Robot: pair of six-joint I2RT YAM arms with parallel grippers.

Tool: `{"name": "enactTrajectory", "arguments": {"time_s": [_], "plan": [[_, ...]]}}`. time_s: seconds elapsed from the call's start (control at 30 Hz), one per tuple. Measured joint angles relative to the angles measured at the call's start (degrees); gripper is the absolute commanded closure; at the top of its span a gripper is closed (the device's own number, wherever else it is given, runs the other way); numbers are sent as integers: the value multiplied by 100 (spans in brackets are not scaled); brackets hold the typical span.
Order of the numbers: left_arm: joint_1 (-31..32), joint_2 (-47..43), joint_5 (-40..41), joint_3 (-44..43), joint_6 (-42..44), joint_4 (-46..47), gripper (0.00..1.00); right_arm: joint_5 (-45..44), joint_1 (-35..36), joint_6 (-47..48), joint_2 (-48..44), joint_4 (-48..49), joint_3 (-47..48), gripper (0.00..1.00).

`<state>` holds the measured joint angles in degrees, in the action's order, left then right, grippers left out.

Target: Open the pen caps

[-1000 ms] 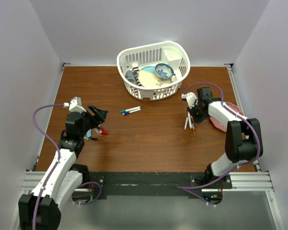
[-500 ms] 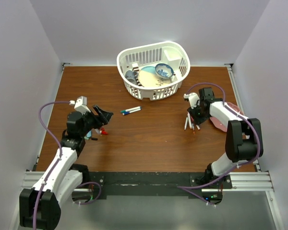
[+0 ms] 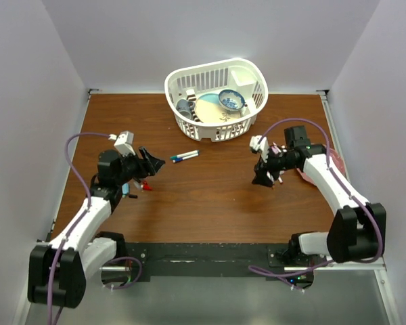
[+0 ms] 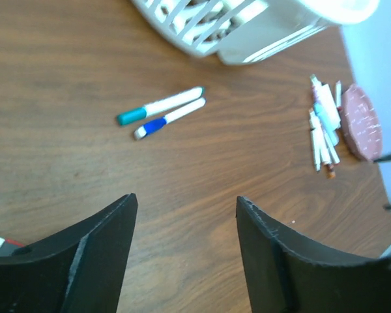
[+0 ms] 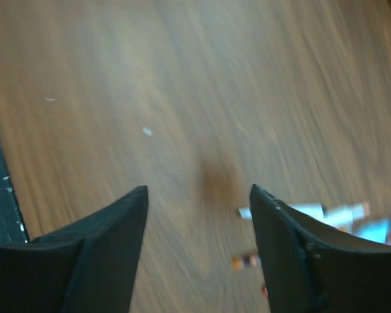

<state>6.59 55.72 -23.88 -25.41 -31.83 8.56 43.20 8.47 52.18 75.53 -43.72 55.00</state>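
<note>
teal cap (image 4: 129, 117), blue cap (image 4: 156, 125) on markers (image 4: 177, 100), white basket (image 3: 216, 130) behind them

I see the teal cap (image 4: 130, 117) and the blue cap (image 4: 153, 126) seated on their markers (image 4: 173, 101), side by side, mid-scene. A small red cap (image 3: 147, 185) lies loose at my near left.

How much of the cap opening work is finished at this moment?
Partly done, apparently: a loose red cap lies by the left gripper. In hand: nothing; the left gripper and the right gripper are both open and empty. Left: the teal cap and the blue cap sit on their markers at mid-table.
</note>
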Motion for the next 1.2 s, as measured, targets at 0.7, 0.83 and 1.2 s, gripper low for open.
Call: {"name": "enactTrajectory", "arguments": {"time_s": [0.7,0.83,1.2], "plan": [[1233,4037,2090,-3665,1797,-1744,67,769,688,848,-619,-273,-479,31],[1246,4382,2011,-3812,2068,-1784,67,745,688,850,-619,-275,-479,31],[1447,5021,1744,-4135,2393,-1906,66,728,686,850,-619,-278,-479,31]]}}
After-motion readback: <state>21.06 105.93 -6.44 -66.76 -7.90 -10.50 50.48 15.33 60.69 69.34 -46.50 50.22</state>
